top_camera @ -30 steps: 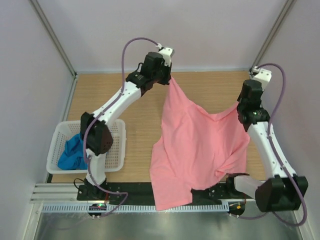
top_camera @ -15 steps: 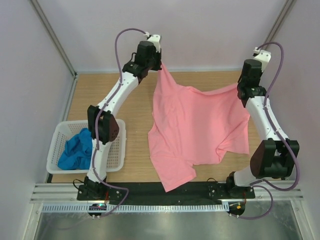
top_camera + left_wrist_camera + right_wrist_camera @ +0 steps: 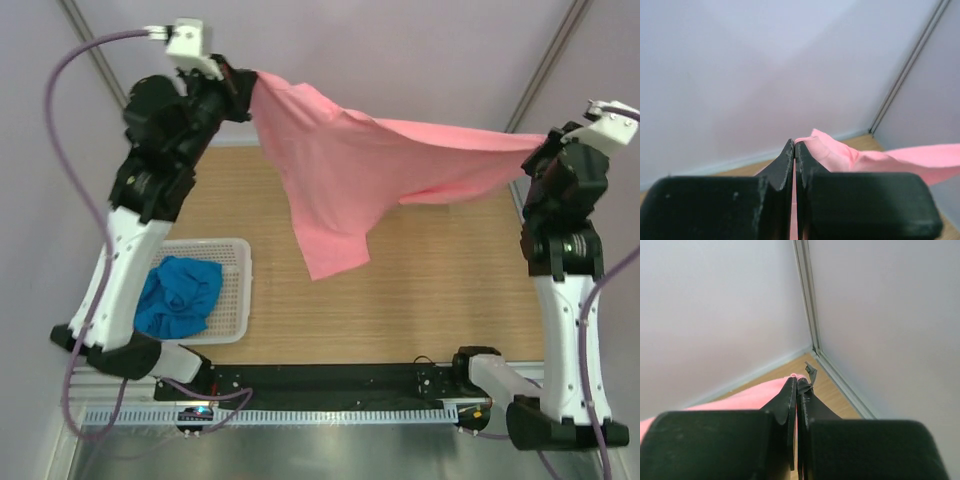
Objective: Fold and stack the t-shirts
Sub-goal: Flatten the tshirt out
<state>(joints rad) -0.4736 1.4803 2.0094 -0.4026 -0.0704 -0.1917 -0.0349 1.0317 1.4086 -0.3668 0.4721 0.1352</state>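
The salmon pink t-shirt [image 3: 345, 170] hangs stretched in the air between both raised arms, one part drooping toward the table. My left gripper [image 3: 243, 92] is shut on its left corner; pink cloth [image 3: 840, 155] shows pinched between the closed jaws of the left gripper [image 3: 794, 144]. My right gripper [image 3: 534, 152] is shut on the opposite corner, with pink fabric [image 3: 745, 396] running off to the left of the right gripper [image 3: 797, 381]. The bright blue t-shirt [image 3: 180, 296] lies crumpled in the basket.
A white perforated basket [image 3: 236, 290] sits at the table's left near edge. The wooden tabletop [image 3: 420, 300] lies beneath the hanging shirt. Pale walls enclose the back and sides, with metal corner posts [image 3: 807, 300].
Both arms have risen high and spread apart, lifting the pink shirt off the table and pulling it taut between them. The blue shirt stays in the basket.
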